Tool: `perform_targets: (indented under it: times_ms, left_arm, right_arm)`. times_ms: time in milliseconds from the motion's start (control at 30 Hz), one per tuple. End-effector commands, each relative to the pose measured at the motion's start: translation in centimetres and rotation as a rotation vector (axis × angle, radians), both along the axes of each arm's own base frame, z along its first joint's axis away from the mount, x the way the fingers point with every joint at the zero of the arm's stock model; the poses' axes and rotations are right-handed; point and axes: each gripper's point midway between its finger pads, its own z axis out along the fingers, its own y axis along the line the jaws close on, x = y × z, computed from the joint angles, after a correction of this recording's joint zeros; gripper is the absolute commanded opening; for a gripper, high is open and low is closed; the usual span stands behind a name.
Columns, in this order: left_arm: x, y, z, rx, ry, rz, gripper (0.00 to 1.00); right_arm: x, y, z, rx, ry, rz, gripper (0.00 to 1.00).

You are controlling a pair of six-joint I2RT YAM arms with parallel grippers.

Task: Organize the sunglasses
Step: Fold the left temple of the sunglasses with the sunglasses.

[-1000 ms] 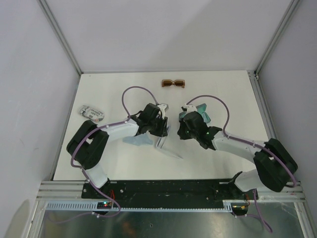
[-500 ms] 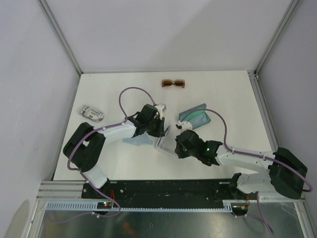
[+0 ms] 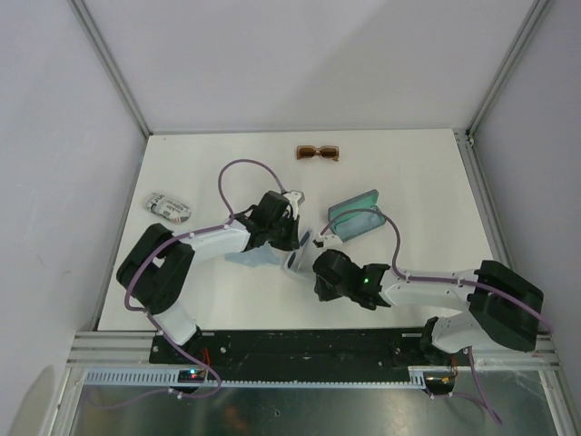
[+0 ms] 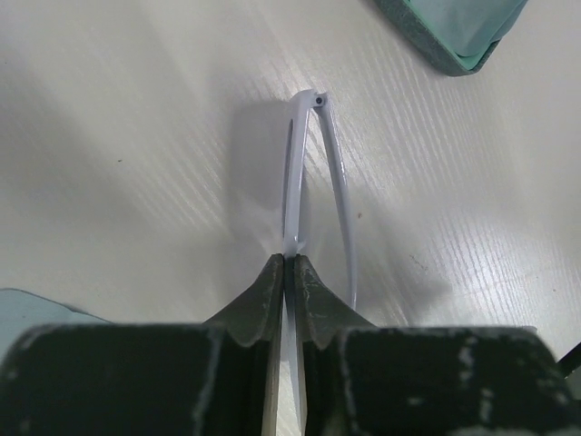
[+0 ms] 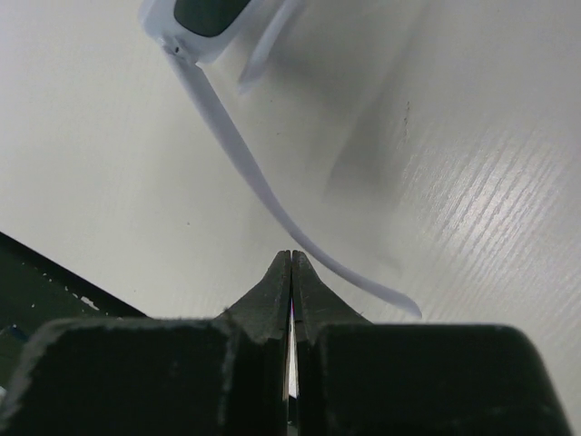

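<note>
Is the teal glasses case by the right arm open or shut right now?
Open. From above, the case lies with its lid raised off the base, and the teal lining of both halves is showing.

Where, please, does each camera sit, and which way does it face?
Top external: above and behind, looking down on the table; left arm and right arm show.
Left wrist: on its arm, looking along the left claw, pinched on the white sunglasses.
Right wrist: on its arm, looking past the shut right claw at them.
All share the white sunglasses.
</note>
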Motion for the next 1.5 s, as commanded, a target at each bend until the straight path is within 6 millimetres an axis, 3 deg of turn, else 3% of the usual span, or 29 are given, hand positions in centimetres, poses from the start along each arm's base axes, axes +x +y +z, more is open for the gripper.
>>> perform_targets:
  times_ms: [0,267,533,667,900,1233,1467]
  left_arm:
    - [0.7,0.0,0.2,0.004,-0.032,-0.013,0.10]
    - [0.4,-0.2,0.0,0.013,-0.037,-0.047,0.08]
    - [-0.3,-1.7,0.6,-0.003,-0.047,-0.106,0.08]
    - [-0.8,-2.9,0.9,-0.014,-0.050,-0.135,0.08]
    - [-1.7,-4.2,1.4,-0.042,-0.041,-0.167,0.08]
    - [-1.5,-4.0,2.3,-0.049,-0.057,-0.134,0.21]
    - [-1.3,-3.9,1.6,-0.051,-0.023,-0.110,0.18]
  right_arm:
    - [0.6,0.6,-0.2,0.021,-0.012,-0.042,0.00]
    - [3.4,-0.5,-0.9,0.018,-0.005,-0.095,0.00]
    - [8.9,-1.3,-0.8,0.104,0.016,-0.141,0.00]
    - [11.5,-0.4,-1.1,0.108,0.016,-0.140,0.00]
    - [14.0,1.2,-1.2,0.147,0.031,-0.132,0.00]
    - [13.9,-0.8,-0.3,0.079,0.020,-0.150,0.00]
    - [12.8,-2.5,1.1,0.068,0.003,-0.176,0.11]
